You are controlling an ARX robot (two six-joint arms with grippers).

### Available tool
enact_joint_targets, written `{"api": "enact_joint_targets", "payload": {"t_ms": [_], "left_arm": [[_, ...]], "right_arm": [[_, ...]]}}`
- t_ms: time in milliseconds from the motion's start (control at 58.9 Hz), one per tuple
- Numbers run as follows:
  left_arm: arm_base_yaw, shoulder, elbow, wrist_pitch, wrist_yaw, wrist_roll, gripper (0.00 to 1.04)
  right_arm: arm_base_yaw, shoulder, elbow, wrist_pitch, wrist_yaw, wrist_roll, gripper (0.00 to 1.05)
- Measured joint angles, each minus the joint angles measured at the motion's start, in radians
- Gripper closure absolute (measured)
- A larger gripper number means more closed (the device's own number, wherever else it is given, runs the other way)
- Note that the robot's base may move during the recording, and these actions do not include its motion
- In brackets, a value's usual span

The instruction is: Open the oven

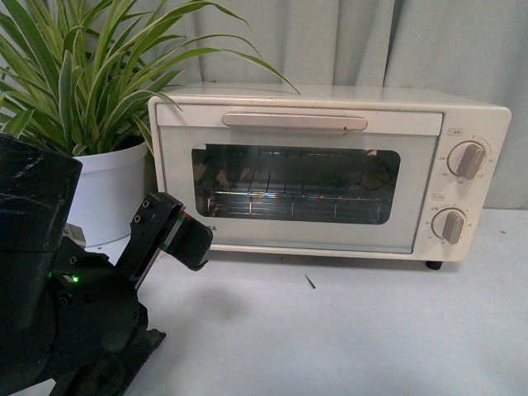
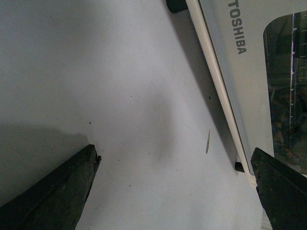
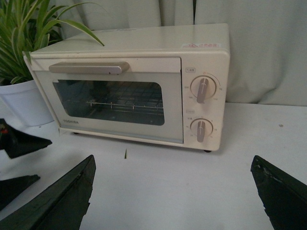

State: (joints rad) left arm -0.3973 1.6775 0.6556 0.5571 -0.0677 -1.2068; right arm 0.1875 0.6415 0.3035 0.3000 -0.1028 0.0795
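Observation:
The cream-white oven stands at the back of the white table with its glass door shut. Its bar handle runs along the top of the door, two beige knobs sit on the right, and the wire rack shows through the window. My left gripper is open and empty, low in front of the oven's left lower corner. In the left wrist view it hovers over the table beside the door. My right gripper is open and empty, well back from the oven and its handle.
A spider plant in a white pot stands left of the oven, close to my left arm. A small green sliver lies on the table in front of the door. A grey curtain hangs behind.

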Motion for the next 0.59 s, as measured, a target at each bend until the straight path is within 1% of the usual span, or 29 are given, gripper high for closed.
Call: {"api": "enact_joint_targets", "payload": {"t_ms": [85,170,306,441,594], "left_arm": [[0.002,0.0,0.0,0.0,0.007,-0.002,0.07],[0.002,-0.001,0.0,0.0,0.008,-0.003,0.07],[0.002,-0.001,0.0,0.0,0.009,-0.003,0.07],[0.003,-0.002,0.0,-0.001,0.011,-0.002,0.07],[0.006,-0.003,-0.001,-0.001,0.013,-0.003,0.07]], "right_arm": [[0.085,0.204,0.152,-0.02,0.092,0.006,0.09],[0.134,0.346,0.282,-0.073,0.142,0.039,0.09],[0.17,0.509,0.454,-0.159,0.194,0.114,0.09],[0.19,0.622,0.586,-0.234,0.264,0.185,0.09],[0.217,0.732,0.74,-0.342,0.313,0.253,0.09]]}}
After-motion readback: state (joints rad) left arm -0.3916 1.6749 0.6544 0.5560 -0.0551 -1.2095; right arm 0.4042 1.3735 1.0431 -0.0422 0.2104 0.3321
